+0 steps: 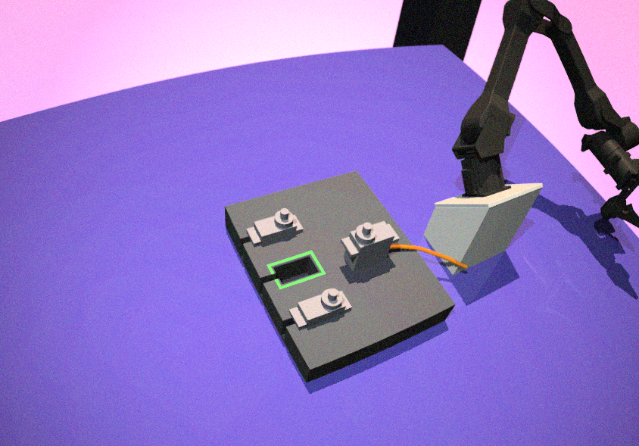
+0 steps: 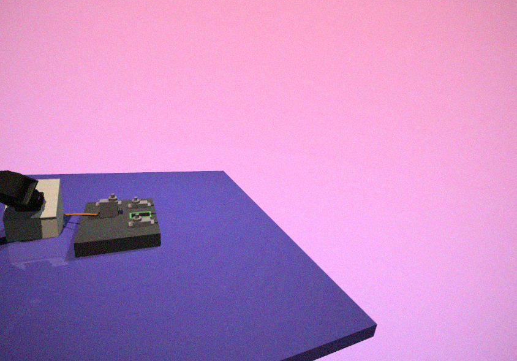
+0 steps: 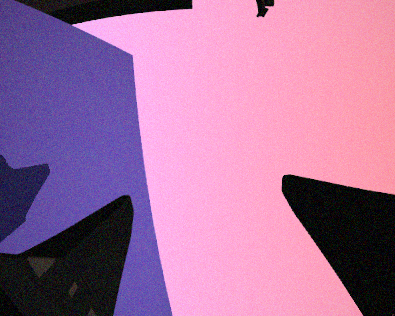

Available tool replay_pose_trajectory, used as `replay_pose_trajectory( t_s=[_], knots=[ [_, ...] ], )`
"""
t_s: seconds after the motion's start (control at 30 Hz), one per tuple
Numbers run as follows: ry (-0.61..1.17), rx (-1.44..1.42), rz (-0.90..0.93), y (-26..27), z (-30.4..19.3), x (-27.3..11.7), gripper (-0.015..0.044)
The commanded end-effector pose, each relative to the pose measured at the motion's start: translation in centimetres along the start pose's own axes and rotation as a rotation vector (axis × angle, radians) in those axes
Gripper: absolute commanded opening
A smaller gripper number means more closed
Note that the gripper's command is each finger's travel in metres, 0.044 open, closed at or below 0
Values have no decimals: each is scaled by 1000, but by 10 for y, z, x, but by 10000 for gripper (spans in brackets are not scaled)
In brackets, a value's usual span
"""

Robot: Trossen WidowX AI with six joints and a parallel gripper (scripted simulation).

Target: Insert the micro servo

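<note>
Servo (image 1: 370,242) (image 2: 108,208) upright on the deck (image 1: 381,296) (image 2: 113,227), shaft up
Its long axis runs roughly parallel to the pocket's (image 1: 297,269) (image 2: 140,214); the gripper's (image 3: 207,185) fingers stand wide apart.

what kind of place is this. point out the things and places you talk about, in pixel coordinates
Probably a robot assembly workstation: a dark arm on a pale pedestal (image 1: 462,226) (image 2: 51,198), a purple table (image 1: 154,172) (image 2: 209,273) (image 3: 62,100), and a deck (image 1: 372,327) (image 2: 117,231) holding servos.

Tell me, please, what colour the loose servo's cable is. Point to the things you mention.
The cable (image 1: 427,251) (image 2: 81,214) is orange, which shows best in the top view.
</note>
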State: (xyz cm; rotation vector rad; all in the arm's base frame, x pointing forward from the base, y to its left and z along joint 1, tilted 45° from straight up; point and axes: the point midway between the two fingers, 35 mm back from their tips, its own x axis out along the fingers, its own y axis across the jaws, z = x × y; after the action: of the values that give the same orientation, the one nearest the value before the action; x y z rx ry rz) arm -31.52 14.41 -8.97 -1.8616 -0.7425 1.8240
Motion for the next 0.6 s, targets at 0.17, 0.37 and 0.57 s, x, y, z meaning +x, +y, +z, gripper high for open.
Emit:
replay_pose_trajectory(
  t_s=[0.17,0.37,0.57],
  knots=[
    [47,-11,20,-14,-14,9,440],
    [171,-13,62,-50,-55,32,440],
    [319,-56,148,-84,-115,52,440]
  ],
)
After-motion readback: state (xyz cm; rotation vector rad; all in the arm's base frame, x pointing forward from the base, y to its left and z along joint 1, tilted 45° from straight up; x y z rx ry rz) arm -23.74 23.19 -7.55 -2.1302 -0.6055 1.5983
